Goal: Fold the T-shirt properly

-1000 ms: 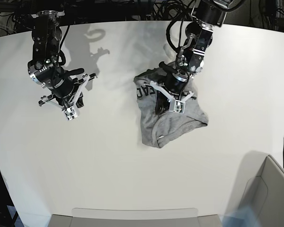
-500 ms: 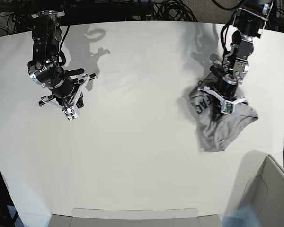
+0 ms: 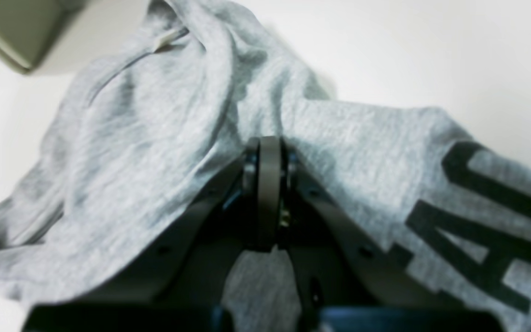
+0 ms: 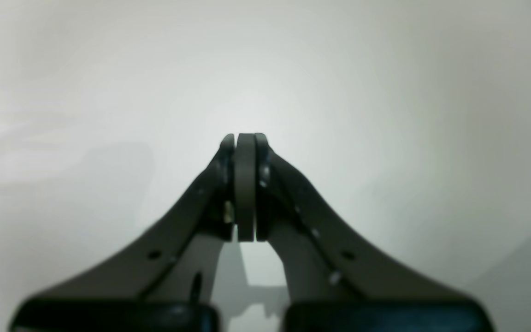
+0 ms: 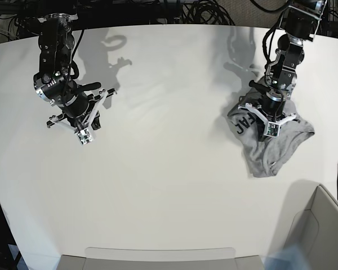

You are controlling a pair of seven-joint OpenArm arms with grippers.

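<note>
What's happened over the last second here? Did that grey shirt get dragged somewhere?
Yes. The left tool, shut on the T-shirt, has dragged the bunched-up shirt across the table, from near the middle toward the right side of the base view. It has kept its grip throughout. The right tool has stayed in place, shut and holding nothing, away from the shirt.
</note>
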